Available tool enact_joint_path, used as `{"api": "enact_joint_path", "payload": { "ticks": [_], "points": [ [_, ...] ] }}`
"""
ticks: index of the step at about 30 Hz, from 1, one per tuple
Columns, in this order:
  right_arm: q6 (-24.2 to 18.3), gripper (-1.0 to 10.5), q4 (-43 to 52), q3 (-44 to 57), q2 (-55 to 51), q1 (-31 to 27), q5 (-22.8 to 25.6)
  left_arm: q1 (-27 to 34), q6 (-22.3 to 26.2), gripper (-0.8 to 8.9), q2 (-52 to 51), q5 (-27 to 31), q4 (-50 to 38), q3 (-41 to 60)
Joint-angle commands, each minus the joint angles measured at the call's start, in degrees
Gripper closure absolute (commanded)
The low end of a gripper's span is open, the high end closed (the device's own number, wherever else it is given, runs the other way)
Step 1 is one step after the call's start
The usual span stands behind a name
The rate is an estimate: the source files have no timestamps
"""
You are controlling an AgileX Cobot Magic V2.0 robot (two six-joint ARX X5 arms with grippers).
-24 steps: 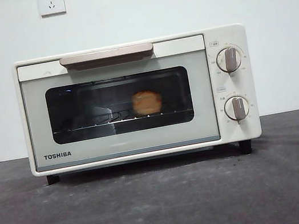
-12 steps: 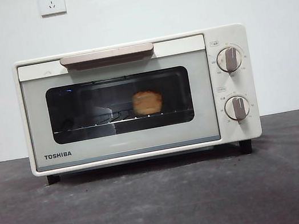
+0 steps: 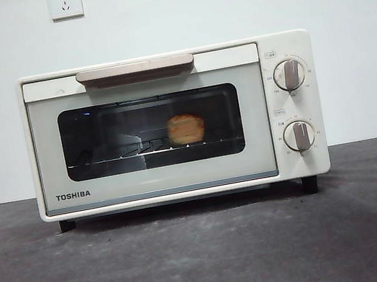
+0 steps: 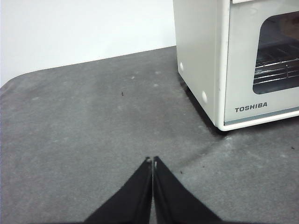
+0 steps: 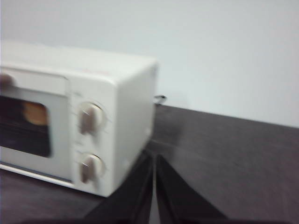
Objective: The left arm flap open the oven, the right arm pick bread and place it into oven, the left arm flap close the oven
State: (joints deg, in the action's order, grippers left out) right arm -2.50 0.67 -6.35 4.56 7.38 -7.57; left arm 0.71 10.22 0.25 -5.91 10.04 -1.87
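The cream-white TOSHIBA oven (image 3: 284, 106) stands on the dark table with its glass door shut and the beige handle (image 3: 134, 69) at the top. The golden bread (image 3: 185, 128) sits on the wire rack inside, seen through the glass. No arm shows in the front view. In the left wrist view my left gripper (image 4: 152, 161) is shut and empty over the table, off the oven's (image 4: 201, 60) left front corner. In the right wrist view my right gripper (image 5: 153, 157) is shut and empty by the oven's (image 5: 131, 107) right side; the bread (image 5: 35, 113) shows behind the glass.
Two round knobs (image 3: 288, 74) sit on the oven's right panel. A white wall with two sockets (image 3: 64, 2) stands behind. The grey table (image 3: 208, 254) spreads in front of the oven.
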Motion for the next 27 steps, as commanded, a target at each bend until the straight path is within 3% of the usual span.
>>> {"api": "enact_joint_path", "payload": {
  "ticks": [1, 6, 21, 27],
  "points": [
    [1.77, 9.4, 0.81, 2.12, -1.75, -0.22, 2.91, 0.07, 0.66, 8.03, -0.07, -0.02, 0.61, 1.07],
    [4.04, 9.4, 0.68, 5.86, -4.37, -1.90, 3.30, 0.07, 0.66, 8.03, -0.07, -0.02, 0.61, 1.07],
    [4.00, 9.4, -11.34, 5.84, -4.35, -3.78, 5.27, 0.07, 0.68, 8.03, -0.07, -0.02, 0.61, 1.07],
    [5.46, 9.4, -10.84, 5.84, -4.35, -3.78, 6.14, 0.07, 0.66, 8.03, -0.07, -0.02, 0.61, 1.07]
  ]
}}
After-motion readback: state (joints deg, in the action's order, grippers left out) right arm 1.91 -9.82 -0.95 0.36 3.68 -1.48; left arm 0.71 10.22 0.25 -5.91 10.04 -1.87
